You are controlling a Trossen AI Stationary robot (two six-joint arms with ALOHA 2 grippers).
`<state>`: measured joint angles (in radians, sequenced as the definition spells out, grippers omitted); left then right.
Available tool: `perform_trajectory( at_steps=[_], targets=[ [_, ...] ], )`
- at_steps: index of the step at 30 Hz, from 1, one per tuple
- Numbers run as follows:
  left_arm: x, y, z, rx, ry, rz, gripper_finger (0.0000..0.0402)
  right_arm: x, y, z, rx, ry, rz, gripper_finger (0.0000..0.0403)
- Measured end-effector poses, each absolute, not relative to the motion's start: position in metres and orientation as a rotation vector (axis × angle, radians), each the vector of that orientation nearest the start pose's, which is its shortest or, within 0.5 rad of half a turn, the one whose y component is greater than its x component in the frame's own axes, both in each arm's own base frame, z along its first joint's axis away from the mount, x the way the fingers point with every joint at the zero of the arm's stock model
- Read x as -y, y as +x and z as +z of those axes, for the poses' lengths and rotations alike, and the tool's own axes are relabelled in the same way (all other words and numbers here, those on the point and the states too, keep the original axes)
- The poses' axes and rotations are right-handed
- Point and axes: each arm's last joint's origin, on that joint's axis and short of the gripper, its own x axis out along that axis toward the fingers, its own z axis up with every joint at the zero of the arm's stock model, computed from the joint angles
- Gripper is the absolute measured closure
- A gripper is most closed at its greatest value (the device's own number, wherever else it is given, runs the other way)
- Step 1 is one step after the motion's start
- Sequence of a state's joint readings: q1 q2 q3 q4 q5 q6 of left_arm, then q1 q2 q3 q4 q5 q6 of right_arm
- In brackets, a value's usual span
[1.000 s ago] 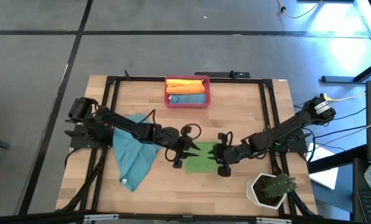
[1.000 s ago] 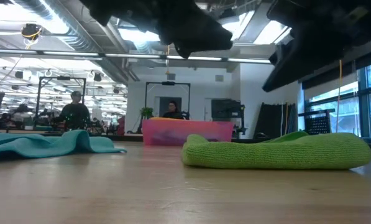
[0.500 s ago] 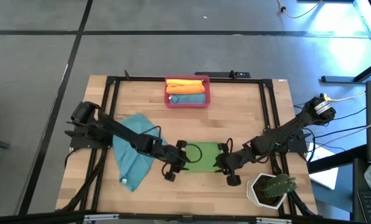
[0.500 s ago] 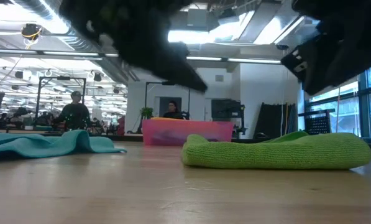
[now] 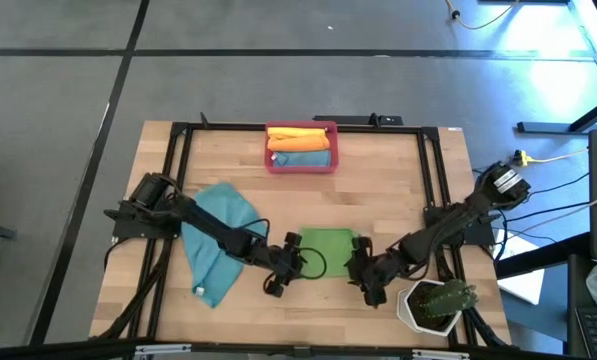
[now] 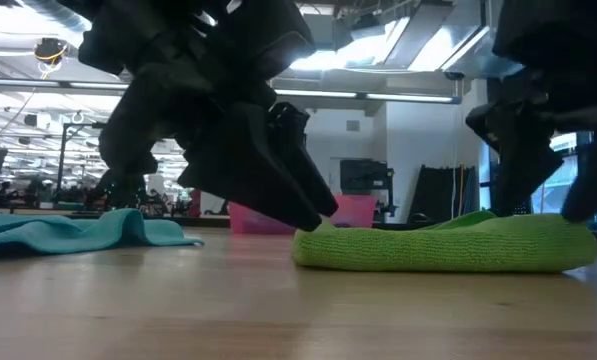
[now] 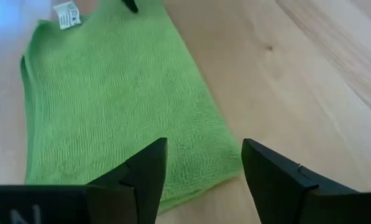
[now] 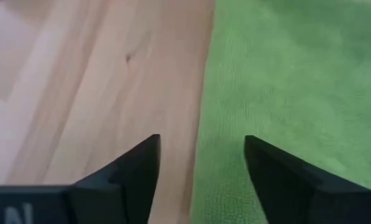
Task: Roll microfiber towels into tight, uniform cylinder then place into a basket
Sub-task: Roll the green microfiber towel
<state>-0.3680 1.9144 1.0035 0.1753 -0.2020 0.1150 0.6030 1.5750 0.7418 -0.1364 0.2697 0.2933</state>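
Left gripper point(image 5: 290, 266), fingers spread and empty, set low at the near left corner of the green towel point(image 5: 328, 251); in the left wrist view its two dark fingers point(image 7: 141, 177) straddle that corner. Right gripper point(image 5: 363, 272), likewise parted and holding nothing, at the towel's near right corner, its fingers point(image 8: 135, 171) straddling the cloth's side edge. The green towel lies folded flat on the tabletop point(image 5: 378, 200), well back from the front edge and about midway across. A teal towel point(image 5: 216, 240) lies crumpled toward the left edge. The red basket point(image 5: 301, 161) stands at the middle of the far edge, holding a rolled orange towel point(image 5: 300, 139) and a rolled teal towel point(image 5: 300, 157). A white plant pot point(image 5: 433, 305) occupies the near right corner.
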Motion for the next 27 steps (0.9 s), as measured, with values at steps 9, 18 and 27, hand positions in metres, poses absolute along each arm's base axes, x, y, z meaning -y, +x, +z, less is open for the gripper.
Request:
perform_trajectory(
  at_steps=[9, 18, 27],
  targets=[
    [0.138, 0.354, 0.122, -0.701, 0.351, -0.228, 0.0204, -0.155, 0.240, 0.125, -0.987, -0.204, 0.144, 0.0169],
    [0.138, 0.360, 0.103, -0.695, 0.344, -0.218, 0.0204, -0.156, 0.242, 0.112, -1.017, -0.228, 0.109, 0.0169],
    [0.137, 0.360, 0.102, -0.701, 0.353, -0.206, 0.0207, -0.156, 0.242, 0.111, -1.014, -0.226, 0.080, 0.0169]
  ],
)
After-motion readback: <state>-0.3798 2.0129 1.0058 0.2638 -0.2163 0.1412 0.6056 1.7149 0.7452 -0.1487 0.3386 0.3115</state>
